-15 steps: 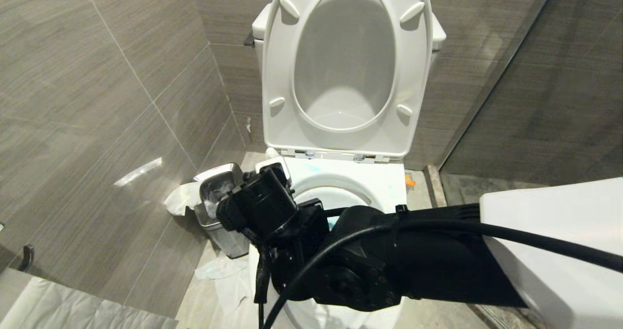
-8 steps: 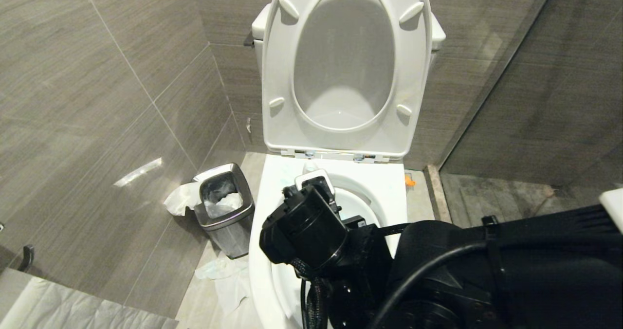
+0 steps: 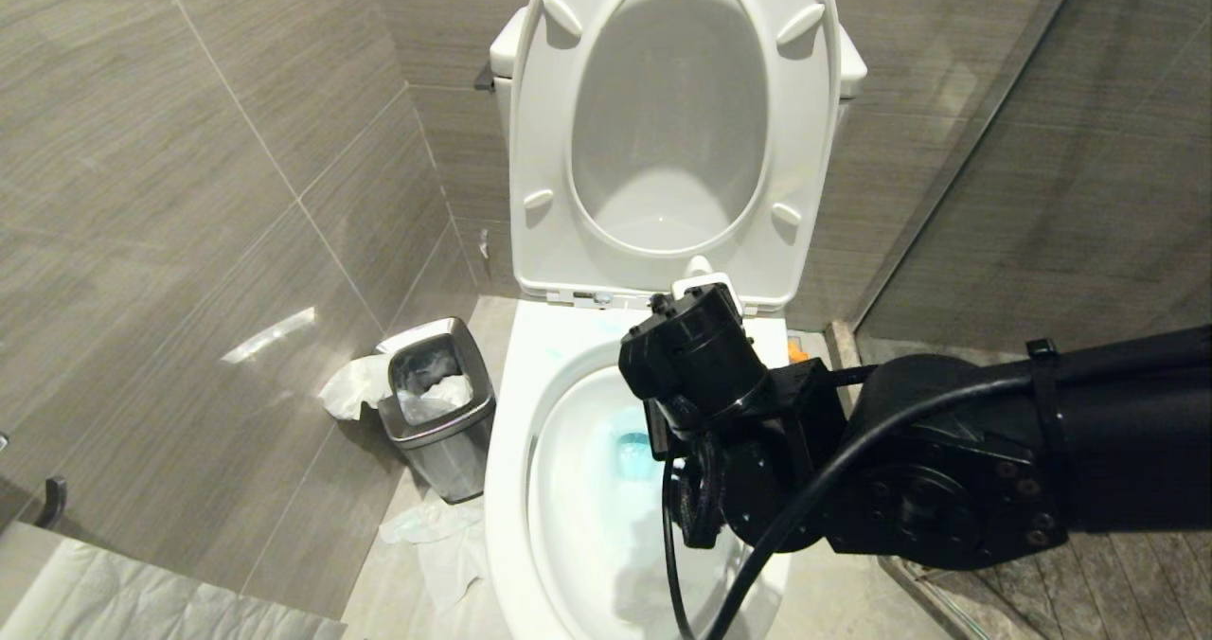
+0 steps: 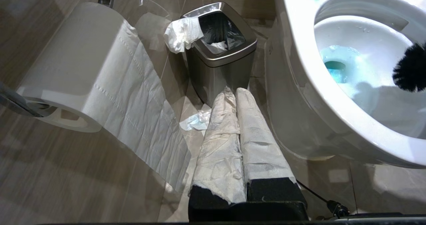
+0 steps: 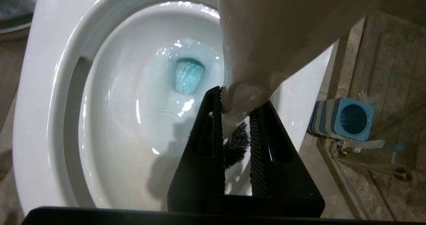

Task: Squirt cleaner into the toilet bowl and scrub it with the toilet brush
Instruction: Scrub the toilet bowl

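In the head view, your right arm reaches in from 3 o'clock and hides much of the toilet bowl's (image 3: 516, 451) right side; the right gripper (image 3: 705, 292) itself sits behind the wrist housing, so you cannot read its fingers here. Blue water shows in the bowl. Seat and lid (image 3: 663, 129) stand raised at 12 o'clock, a steel bin (image 3: 437, 413) at 9 o'clock, grey tiled walls around.

In the left wrist view, the left gripper (image 4: 237, 131), wrapped in white paper, is pressed closed and empty, near the bin. The black brush head (image 4: 412, 68) is cut off at 3 o'clock, over the bowl.

In the right wrist view, the right gripper is clamped on the toilet brush (image 5: 238, 102); the handle blurs large at 12 o'clock, the bristles peek between the fingers. A blue striped holder (image 5: 344, 120) stands on the floor at 3 o'clock.
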### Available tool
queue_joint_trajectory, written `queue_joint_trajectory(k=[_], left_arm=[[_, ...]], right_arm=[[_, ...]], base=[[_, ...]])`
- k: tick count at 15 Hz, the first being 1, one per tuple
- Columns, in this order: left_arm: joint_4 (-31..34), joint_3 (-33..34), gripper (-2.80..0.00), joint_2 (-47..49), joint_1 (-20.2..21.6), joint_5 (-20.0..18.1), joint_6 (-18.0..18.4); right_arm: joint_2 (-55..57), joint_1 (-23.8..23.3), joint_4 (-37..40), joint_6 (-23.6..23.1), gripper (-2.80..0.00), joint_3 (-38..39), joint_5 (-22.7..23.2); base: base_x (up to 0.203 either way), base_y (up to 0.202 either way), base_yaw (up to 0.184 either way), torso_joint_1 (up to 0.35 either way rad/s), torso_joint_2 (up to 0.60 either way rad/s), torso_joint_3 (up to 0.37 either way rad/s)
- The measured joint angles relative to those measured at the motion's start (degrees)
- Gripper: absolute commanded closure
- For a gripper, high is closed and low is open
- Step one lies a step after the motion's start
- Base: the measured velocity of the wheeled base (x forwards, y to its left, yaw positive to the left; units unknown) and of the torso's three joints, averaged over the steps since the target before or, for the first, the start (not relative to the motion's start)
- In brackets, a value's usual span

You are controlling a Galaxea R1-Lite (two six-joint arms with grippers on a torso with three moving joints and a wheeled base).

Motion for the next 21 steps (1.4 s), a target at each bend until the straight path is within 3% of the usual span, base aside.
queue_joint_trajectory(k=[6, 15, 21], left_arm=[[0.00, 0.00, 0.00, 0.00, -0.05, -0.02, 0.01], [0.00, 0.00, 0.00, 0.00, -0.05, -0.02, -0.01], [0.00, 0.00, 0.00, 0.00, 0.00, -0.02, 0.00]], right_arm=[[7.56, -4.63, -3.81, -0.28, 0.00, -8.16, -0.12], [22.71, -5.33, -2.28, -7.60, 0.00, -33.40, -0.67], [25.75, -1.76, -1.46, -7.35, 0.00, -36.10, 0.10]], base=[[0.000, 0.000, 0.000, 0.000, 0.00, 0.000], [0.000, 0.000, 0.000, 0.000, 0.00, 0.000], [0.000, 0.000, 0.000, 0.000, 0.00, 0.000]])
